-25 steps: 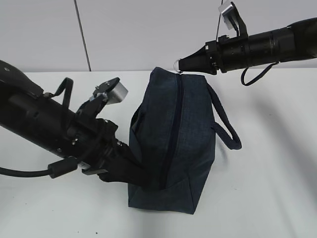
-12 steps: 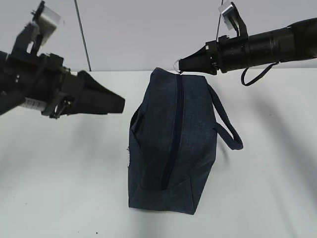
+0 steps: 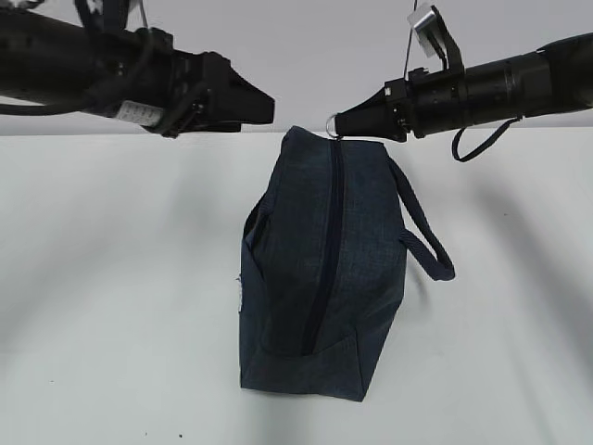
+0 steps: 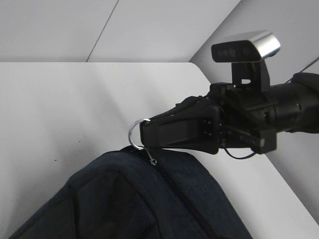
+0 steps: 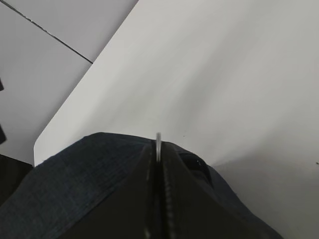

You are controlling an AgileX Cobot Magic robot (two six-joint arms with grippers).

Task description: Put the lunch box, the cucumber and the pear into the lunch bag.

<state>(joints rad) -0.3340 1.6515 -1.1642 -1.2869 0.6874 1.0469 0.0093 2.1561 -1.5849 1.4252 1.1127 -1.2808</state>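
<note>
The dark navy lunch bag (image 3: 320,269) stands on the white table with its zipper (image 3: 324,241) closed along the top. My right gripper (image 3: 341,121) is shut on the metal ring pull (image 3: 331,118) at the bag's far end. The left wrist view shows this grip (image 4: 144,139) on the ring (image 4: 133,134). The right wrist view shows the ring (image 5: 158,144) edge-on between the fingers. My left gripper (image 3: 264,107) hangs high, left of the bag's far end, clear of it. The lunch box, cucumber and pear are out of view.
The bag's looped strap handle (image 3: 426,241) hangs off its right side. The white table (image 3: 120,306) spreads around the bag, with a pale wall behind and a table edge (image 5: 37,147) at the far side.
My left arm has let go of the bag's left side and risen up and back, now level with the bag's far end. The right gripper and bag have stayed put.
</note>
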